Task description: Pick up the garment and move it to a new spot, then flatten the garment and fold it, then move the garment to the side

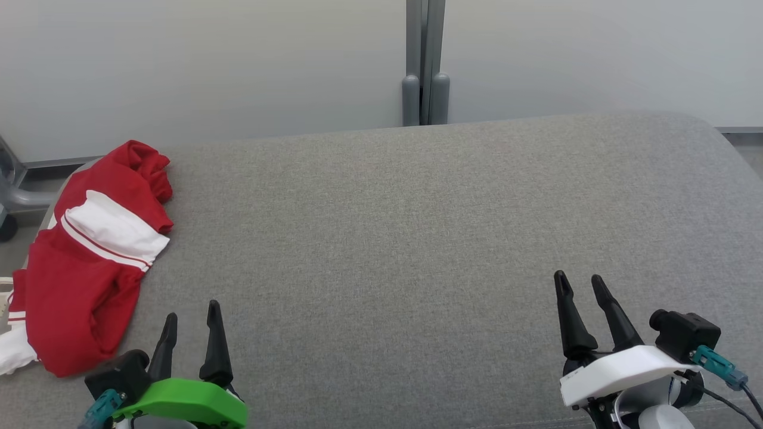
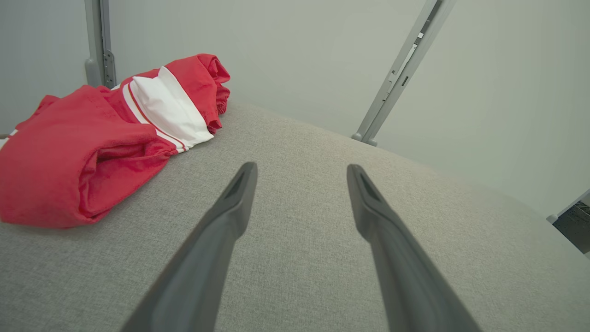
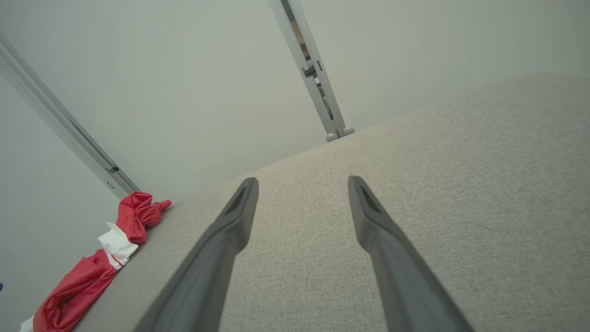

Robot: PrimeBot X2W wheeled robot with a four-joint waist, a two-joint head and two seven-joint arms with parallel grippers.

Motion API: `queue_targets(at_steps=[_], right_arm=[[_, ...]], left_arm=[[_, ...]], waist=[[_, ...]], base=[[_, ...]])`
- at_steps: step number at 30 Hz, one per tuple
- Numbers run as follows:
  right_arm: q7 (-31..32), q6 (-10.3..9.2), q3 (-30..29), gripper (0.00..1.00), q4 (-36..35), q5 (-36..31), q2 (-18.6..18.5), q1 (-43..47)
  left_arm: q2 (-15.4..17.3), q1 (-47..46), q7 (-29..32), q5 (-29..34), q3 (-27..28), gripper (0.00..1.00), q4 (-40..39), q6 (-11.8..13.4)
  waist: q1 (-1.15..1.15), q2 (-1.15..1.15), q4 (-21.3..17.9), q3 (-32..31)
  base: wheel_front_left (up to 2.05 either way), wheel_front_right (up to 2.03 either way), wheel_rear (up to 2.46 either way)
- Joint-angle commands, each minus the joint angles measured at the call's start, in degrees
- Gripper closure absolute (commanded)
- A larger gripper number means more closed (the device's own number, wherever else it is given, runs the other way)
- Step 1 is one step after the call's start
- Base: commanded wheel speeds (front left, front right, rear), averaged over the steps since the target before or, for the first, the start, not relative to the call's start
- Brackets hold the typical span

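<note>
At the cushion [image 1: 417, 238] edge, the garment [image 1: 89, 256] is cropped; left tool [image 1: 192, 310] and right tool [image 1: 577, 277] gape empty.

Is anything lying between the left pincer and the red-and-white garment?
No. Between the open left pincer and the crumpled garment lies bare grey padded surface, seen in the head and left wrist views.
</note>
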Motion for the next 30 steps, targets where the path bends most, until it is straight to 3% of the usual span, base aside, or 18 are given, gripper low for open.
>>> queue_targets(at_steps=[1, 30], right_arm=[[-0.6, 0.02, 0.1, 0.00, -0.3, -1.7, -0.3, 0.1], [-3.7, 0.03, 1.3, 0.00, 3.7, -16.2, -0.4, -0.5]], left_arm=[[0.6, 0.6, -0.7, 1.5, -0.4, 0.00, -0.2, 0.2], [0.8, 0.3, -4.8, 12.1, -1.8, 0.00, 4.8, 0.3]], waist=[[0.00, 0.00, 0.0, -0.1], [0.00, 0.00, -0.4, -1.6]], base=[[0.00, 0.00, 0.00], [0.00, 0.00, 0.00]])
